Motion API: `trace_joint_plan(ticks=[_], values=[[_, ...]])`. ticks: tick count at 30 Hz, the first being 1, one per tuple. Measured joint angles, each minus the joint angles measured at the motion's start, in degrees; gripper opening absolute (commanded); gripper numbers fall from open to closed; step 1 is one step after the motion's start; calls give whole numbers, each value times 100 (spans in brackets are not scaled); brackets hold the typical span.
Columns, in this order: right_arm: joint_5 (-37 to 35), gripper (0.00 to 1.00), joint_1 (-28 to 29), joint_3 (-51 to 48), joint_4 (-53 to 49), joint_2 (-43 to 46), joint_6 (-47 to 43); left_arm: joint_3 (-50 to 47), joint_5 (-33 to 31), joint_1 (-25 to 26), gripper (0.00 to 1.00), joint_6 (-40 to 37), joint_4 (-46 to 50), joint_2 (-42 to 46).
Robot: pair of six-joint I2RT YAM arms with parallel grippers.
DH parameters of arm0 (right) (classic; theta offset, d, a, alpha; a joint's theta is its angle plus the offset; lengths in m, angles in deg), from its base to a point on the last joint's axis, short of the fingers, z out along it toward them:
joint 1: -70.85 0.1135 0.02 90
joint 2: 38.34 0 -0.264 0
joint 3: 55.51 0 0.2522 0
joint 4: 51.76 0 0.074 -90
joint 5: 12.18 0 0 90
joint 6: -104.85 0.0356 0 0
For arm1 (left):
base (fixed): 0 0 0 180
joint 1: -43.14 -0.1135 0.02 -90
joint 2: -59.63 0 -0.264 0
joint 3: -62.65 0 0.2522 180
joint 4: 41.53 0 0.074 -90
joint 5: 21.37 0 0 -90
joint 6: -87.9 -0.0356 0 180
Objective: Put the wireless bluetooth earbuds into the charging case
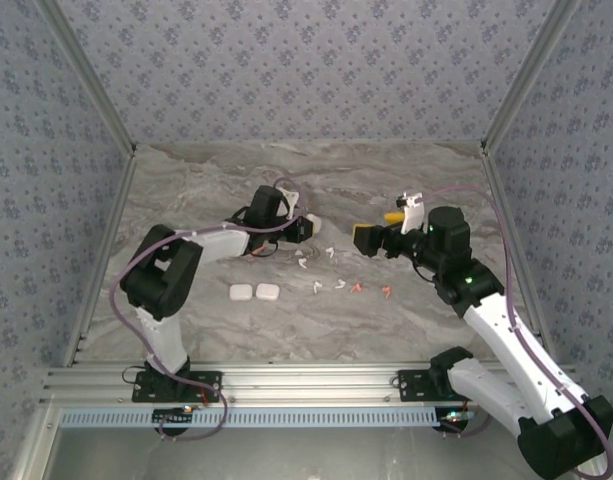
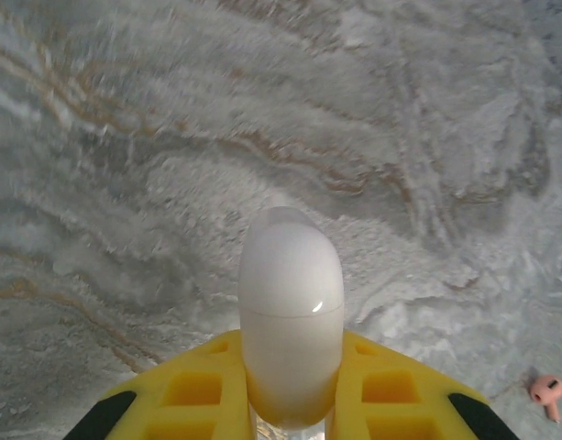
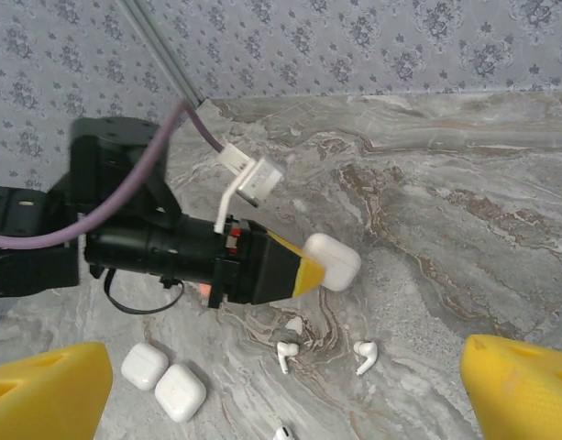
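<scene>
Left arm: left gripper (image 3: 303,270) is clamped on 1 white charging case (image 2: 290,321). In the left wrist view the yellow fingers (image 2: 193,390) press both sides of its near half and the rounded far end sticks out past them. A seam line runs across the case and the lid looks closed. The case hangs clear of the marble table (image 1: 416,180).

Right arm: right gripper (image 1: 378,228) has its jaws spread wide with nothing between them. It faces the left gripper across a short gap at mid-table. In the right wrist view its 2 yellow fingers (image 3: 42,394) sit at the lower corners, and the held case lies ahead between them.

Earbuds (image 1: 302,263): loose on the table, just on the near side of both grippers, in a ragged row. From the top view I count 6: 4 white ones (image 1: 329,252) to the left and 2 orange-pink ones (image 1: 356,288) to the right. 1 orange-pink earbud (image 2: 546,392) shows at the lower right of the left wrist view. All lie outside any case.

Spare cases (image 1: 254,292): 2 white, closed, side by side and nearly touching, left of the earbud row and well clear of both grippers.
</scene>
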Motion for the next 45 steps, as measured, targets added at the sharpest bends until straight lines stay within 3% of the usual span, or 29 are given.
trace_joint_plan(ticks=[11, 16, 22, 30, 34, 39, 42, 45], values=[[-142, 100, -2, -118, -7, 153, 0, 302, 103, 0, 19, 369, 20, -588], [-184, 100, -2, -118, -42, 157, -2, 334, 92, -22, 32, 365, 35, -608], [-225, 100, -2, -118, -192, 157, -46, 332, -120, -76, 41, 271, 341, -608], [-175, 100, -118, -118, -262, 66, -87, 339, -417, -146, 44, -2, 699, -415], [-24, 100, -136, -118, -258, -96, -111, 160, -684, -157, 46, -197, 756, 225], [39, 100, 133, -271, -50, -273, -393, -577, -1176, -157, 47, -433, 632, 1753], [-31, 100, 645, -280, -9, -538, -894, -1084, -1576, -157, 49, -522, 483, 2688], [-83, 100, 1366, -280, 39, -903, -1609, -1567, -1974, -160, 62, -597, 409, 3521]])
